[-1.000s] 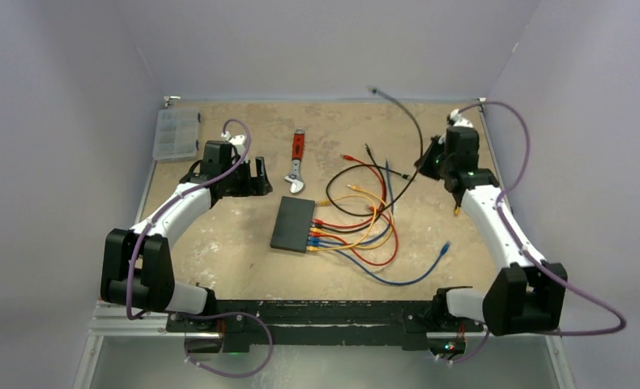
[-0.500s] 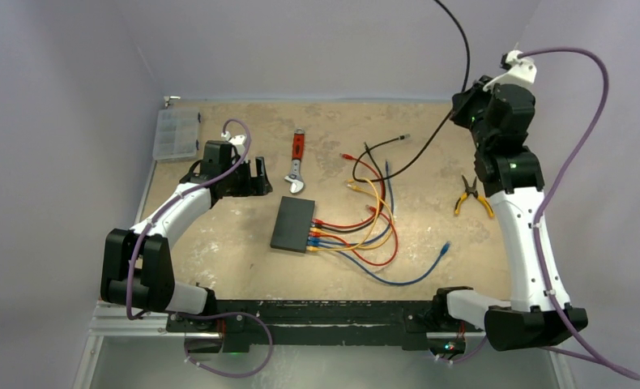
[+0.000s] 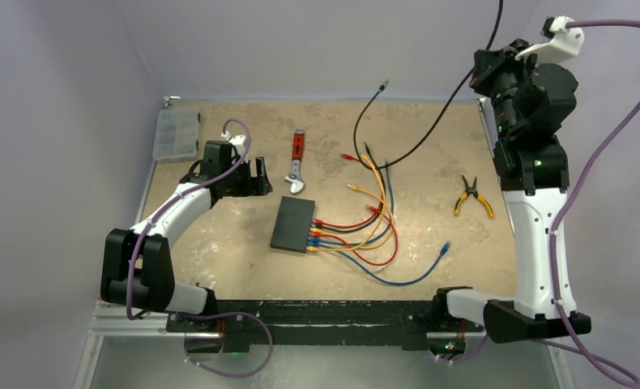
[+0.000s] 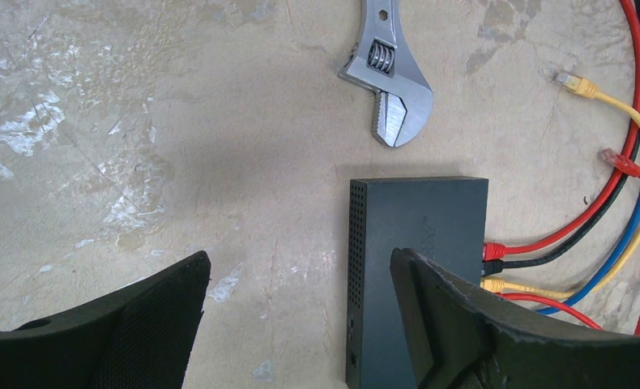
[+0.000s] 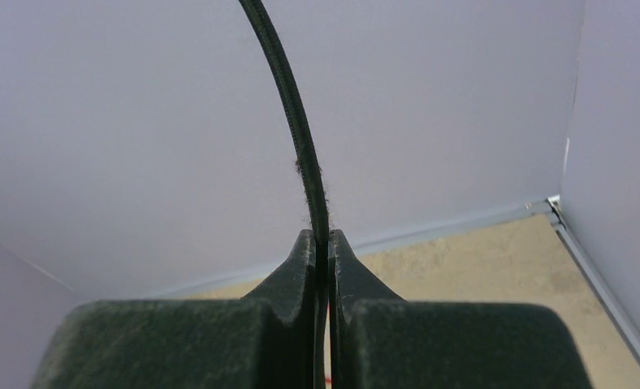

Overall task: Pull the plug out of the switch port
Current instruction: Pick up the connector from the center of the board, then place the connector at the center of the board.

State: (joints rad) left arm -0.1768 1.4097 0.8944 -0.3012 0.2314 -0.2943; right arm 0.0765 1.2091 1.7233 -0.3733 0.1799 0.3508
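Top external view: right gripper (image 5: 322, 247), jaws clenched on black cable (image 3: 430, 130), high right of the switch (image 3: 292, 224) — plug (image 3: 384, 83) looks free, well beyond it; left gripper (image 4: 299, 259), jaws agape, just left — lift smoothly, avoid snagging.

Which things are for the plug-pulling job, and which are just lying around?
For the job: switch, coloured cables plugged into it, black cable pinched in the right gripper.
Lying about: wrench, pliers, clear compartment box.
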